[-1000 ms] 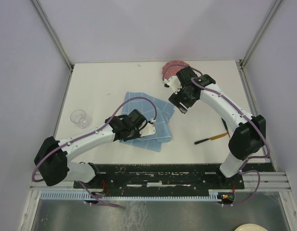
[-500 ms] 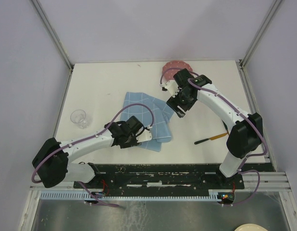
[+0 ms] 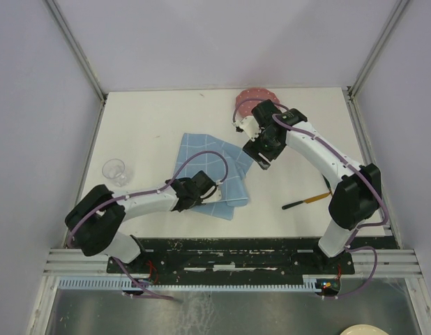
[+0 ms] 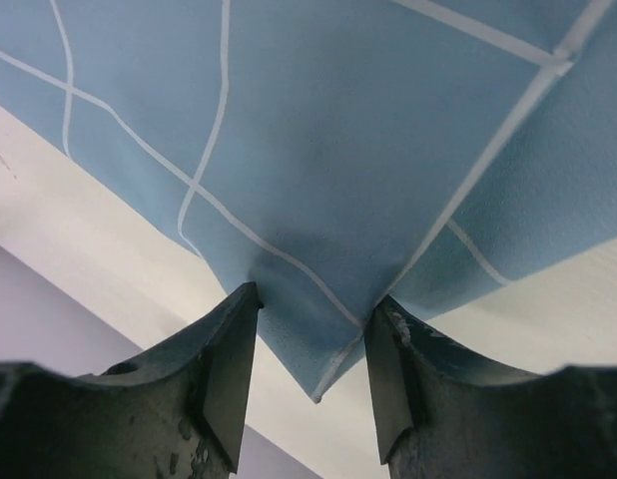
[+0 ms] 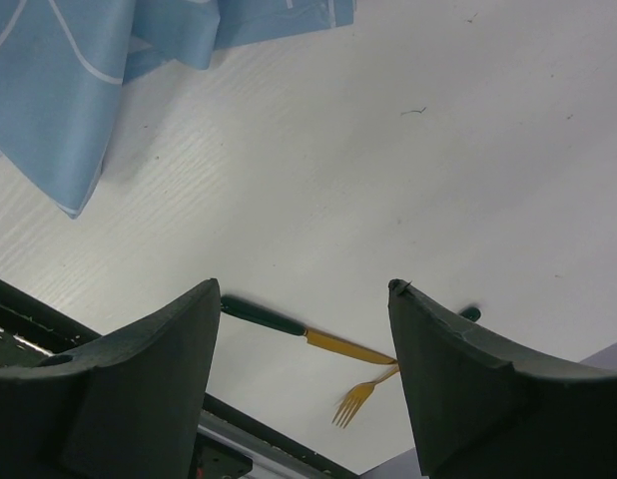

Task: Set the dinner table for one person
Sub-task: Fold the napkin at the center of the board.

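Early going, I judge. The blue grid-patterned cloth placemat (image 3: 212,171) lies rumpled on the large matte white square bench (image 3: 153,118), its near corner between the closing fingers of the left tool (image 4: 314,329). The right tool (image 5: 303,289), spread and empty, hovers beside it. The speckled pink round plate (image 3: 252,98) and clear glass cup (image 3: 114,169) sit off it, unplaced.

The left arm (image 3: 146,202) and the right arm (image 3: 316,150) share white link shells between chunky black joint housings, and a purple cable (image 3: 203,152) loops along each. Up close the fingers (image 4: 224,384) are dark, wedge-shaped and scuffed with pale specks.
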Tool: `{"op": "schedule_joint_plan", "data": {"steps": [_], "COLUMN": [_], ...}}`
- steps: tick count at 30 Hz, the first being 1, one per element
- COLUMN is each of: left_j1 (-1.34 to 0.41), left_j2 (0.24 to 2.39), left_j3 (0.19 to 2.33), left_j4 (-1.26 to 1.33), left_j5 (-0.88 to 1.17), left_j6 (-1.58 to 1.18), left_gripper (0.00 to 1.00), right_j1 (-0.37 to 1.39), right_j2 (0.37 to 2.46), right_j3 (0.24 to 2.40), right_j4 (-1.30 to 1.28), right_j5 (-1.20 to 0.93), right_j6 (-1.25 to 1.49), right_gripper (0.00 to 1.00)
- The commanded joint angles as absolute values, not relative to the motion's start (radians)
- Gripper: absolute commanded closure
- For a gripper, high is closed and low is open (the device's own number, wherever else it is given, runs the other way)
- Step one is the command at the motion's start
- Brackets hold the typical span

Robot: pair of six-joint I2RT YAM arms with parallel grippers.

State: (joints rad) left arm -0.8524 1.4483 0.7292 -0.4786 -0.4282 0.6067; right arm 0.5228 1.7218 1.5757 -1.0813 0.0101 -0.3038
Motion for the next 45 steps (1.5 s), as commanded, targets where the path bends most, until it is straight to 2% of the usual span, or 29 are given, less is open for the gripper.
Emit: {"op": "schedule_joint_plan", "data": {"steps": [1, 3, 6, 7, 13, 20, 27, 30, 34, 41, 45], "left_j1": [-0.85, -0.849, -0.849, -0.85, -0.827, -0.761, -0.689, -0.666, -0.624, -0.55, -0.494], "left_j2": [1.514, 1.531, 1.52, 1.511, 1.478, 1.524, 1.558, 1.555, 1.556, 1.527, 1.489], "left_j3": [0.731, 0.745, 0.761, 0.769, 0.878, 0.986, 1.094, 1.119, 1.128, 1.122, 1.12], "left_j4": [-0.393, -0.396, -0.391, -0.395, -0.465, -0.42, -0.437, -0.45, -0.453, -0.457, -0.476], "left_j5": [-0.56, -0.57, -0.618, -0.622, -0.63, -0.626, -0.629, -0.637, -0.638, -0.636, -0.623], "left_j6": [0.537, 0.521, 0.513, 0.513, 0.483, 0.503, 0.483, 0.483, 0.472, 0.438, 0.417], "left_gripper": [0.5, 0.59, 0.94, 0.97, 0.97, 0.97, 0.97, 0.97, 0.97, 0.97, 0.97], "right_j1": [0.522, 0.522, 0.523, 0.522, 0.524, 0.53, 0.533, 0.549, 0.607, 0.674, 0.674], "right_j2": [1.699, 1.696, 1.696, 1.695, 1.702, 1.712, 1.755, 1.782, 1.806, 1.912, 1.986], "right_j3": [1.58, 1.579, 1.58, 1.582, 1.595, 1.605, 1.646, 1.683, 1.723, 1.794, 1.853], "right_j4": [-1.075, -1.076, -1.075, -1.075, -1.078, -1.089, -1.095, -1.101, -1.092, -1.058, -1.057], "right_j5": [0.034, 0.035, 0.038, 0.038, 0.042, 0.023, -0.077, -0.168, -0.166, -0.178, -0.116], "right_j6": [-0.314, -0.315, -0.314, -0.315, -0.314, -0.301, -0.247, -0.211, -0.192, -0.117, -0.113], "right_gripper": [0.24, 0.24, 0.24, 0.25, 0.27, 0.28, 0.18, 0.17, 0.17, 0.22, 0.23]}}
